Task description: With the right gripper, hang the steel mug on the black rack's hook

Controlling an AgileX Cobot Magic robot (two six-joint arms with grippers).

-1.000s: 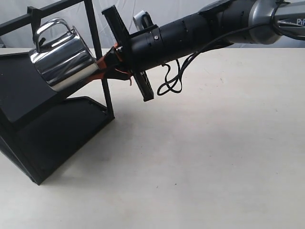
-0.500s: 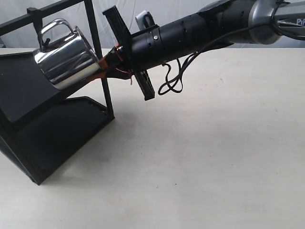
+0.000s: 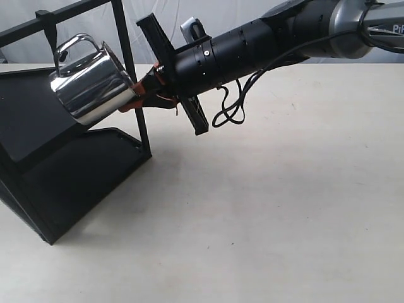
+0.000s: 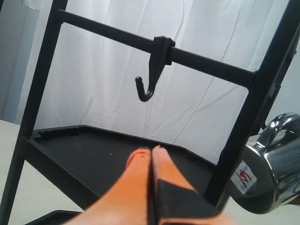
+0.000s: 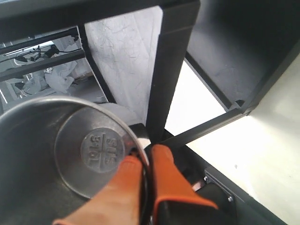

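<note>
The right gripper [image 5: 146, 176] is pinching the rim of the steel mug [image 3: 93, 83] between its orange fingers [image 5: 166, 176]. One finger is sitting inside the mug and one outside. The mug is hanging in the air, tipped on its side, with its handle up. It is hanging just beside the black rack [image 3: 69, 158], close under the thin top bar. The hook [image 4: 149, 84] is hanging from that bar with the mug's handle looped over it. The left gripper [image 4: 151, 164] is pressing its orange fingers together, holding nothing, and pointing at the rack's shelf.
</note>
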